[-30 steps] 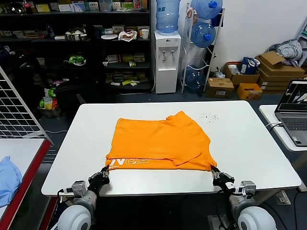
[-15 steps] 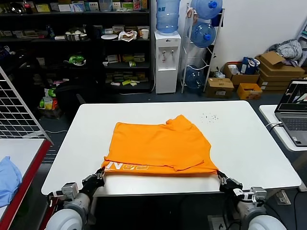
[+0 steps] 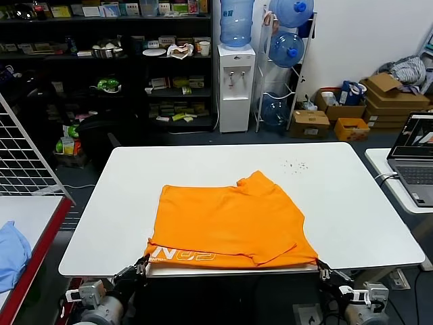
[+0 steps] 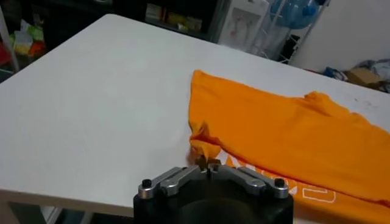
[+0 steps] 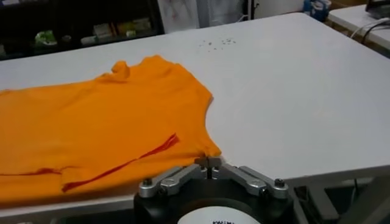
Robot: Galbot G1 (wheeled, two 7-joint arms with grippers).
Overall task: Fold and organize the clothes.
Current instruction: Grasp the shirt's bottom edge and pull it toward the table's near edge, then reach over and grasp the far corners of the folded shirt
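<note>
The orange T-shirt (image 3: 226,220) lies folded flat on the white table (image 3: 352,196), with its near hem right at the front edge. A strip of white lettering (image 3: 186,256) shows along that hem. My left gripper (image 3: 140,268) has its fingers just inside the table's edge at the shirt's near left corner. In the left wrist view its jaws (image 4: 207,163) are pinched together on a puckered bit of the T-shirt (image 4: 286,131). My right gripper (image 3: 323,272) is at the near right corner. Its jaws (image 5: 208,161) are opening at the tip of the T-shirt (image 5: 103,128).
A laptop (image 3: 416,159) stands on a side table to the right. A light blue cloth (image 3: 12,254) lies on the red-edged table at left, in front of a wire rack (image 3: 24,156). Beyond the table are a water dispenser (image 3: 235,84), dark shelves and cardboard boxes (image 3: 379,101).
Both grippers have drawn back toward me to the table's front edge. They dragged the shirt with them, so its near hem now reaches the edge.
</note>
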